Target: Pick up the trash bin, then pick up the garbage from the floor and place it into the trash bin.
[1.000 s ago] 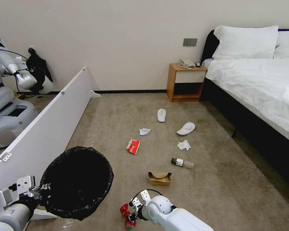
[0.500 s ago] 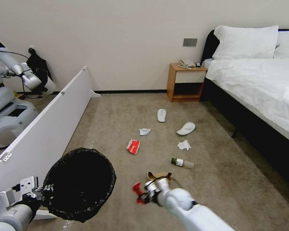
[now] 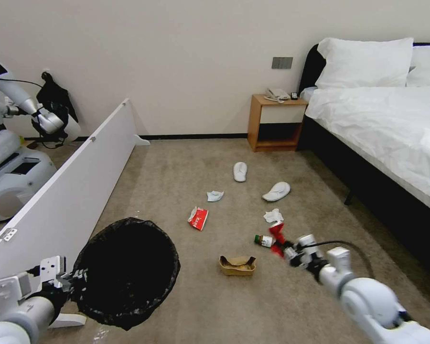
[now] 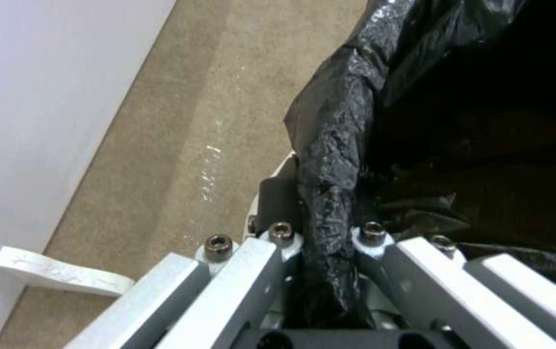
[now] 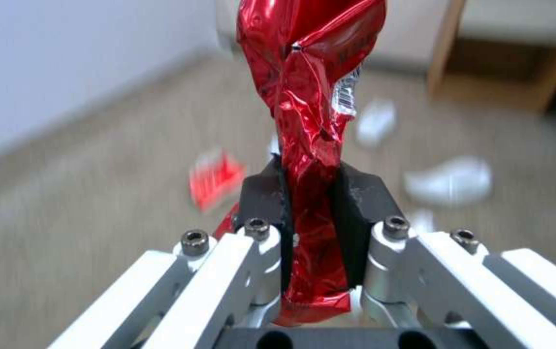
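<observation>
Above carpet, right gripper [image 3: 278, 241] pinching crushed can [image 5: 310, 111]

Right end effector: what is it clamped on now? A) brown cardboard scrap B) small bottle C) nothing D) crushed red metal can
D. The right end effector has its black pads shut on the crushed red metal can, while the small bottle and brown cardboard scrap lie on the carpet.

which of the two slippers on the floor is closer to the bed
The slipper lying angled beside the crumpled tissue; the other slipper lies farther left, toward the nightstand.
</observation>
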Controlling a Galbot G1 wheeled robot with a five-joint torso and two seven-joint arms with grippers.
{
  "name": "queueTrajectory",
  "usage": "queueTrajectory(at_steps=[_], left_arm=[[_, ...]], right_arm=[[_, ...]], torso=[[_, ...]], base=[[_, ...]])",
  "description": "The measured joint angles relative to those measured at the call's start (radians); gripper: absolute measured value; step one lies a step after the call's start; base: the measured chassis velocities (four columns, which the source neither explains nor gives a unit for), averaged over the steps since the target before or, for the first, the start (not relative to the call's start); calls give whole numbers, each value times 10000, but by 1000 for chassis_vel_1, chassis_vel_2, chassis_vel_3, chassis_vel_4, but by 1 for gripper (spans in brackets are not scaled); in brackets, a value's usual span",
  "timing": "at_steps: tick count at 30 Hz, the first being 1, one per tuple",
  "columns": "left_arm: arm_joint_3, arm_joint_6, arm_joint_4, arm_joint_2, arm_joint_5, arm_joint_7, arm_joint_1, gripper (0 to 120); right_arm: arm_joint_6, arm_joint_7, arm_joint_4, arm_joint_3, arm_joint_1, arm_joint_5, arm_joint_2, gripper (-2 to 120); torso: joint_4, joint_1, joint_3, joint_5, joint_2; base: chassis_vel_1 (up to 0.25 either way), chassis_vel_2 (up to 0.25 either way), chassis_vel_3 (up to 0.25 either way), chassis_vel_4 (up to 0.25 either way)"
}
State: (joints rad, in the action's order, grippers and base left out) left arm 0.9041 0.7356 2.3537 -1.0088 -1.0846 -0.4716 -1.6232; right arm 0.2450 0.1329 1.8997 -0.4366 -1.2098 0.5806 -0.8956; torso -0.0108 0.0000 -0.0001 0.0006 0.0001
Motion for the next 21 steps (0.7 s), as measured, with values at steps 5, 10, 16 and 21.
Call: queueTrajectory(at_steps=[5,10,16,21], left_arm=[[-249,0,-27,241,46,-28,69,2],[-514,-1,-105,437,92,5,116,2],[-796,-1,-139,537,90,19,186,2],[-916,-1,-125,603,90,26,258,2]], right_arm=[[-1505,119,448,203,498,383,33,13],[-2182,340,1152,750,1157,1691,218,13],[-2701,433,1348,1899,2372,2752,236,13],[-2806,461,1277,2681,3156,3179,101,13]], torso=[[4,0,1,-6,0],[1,-1,0,-7,1],[1,0,1,-9,0],[-2,0,1,-6,-1]], base=[[0,0,0,0],[0,0,0,0],[0,0,0,0],[0,0,0,0]])
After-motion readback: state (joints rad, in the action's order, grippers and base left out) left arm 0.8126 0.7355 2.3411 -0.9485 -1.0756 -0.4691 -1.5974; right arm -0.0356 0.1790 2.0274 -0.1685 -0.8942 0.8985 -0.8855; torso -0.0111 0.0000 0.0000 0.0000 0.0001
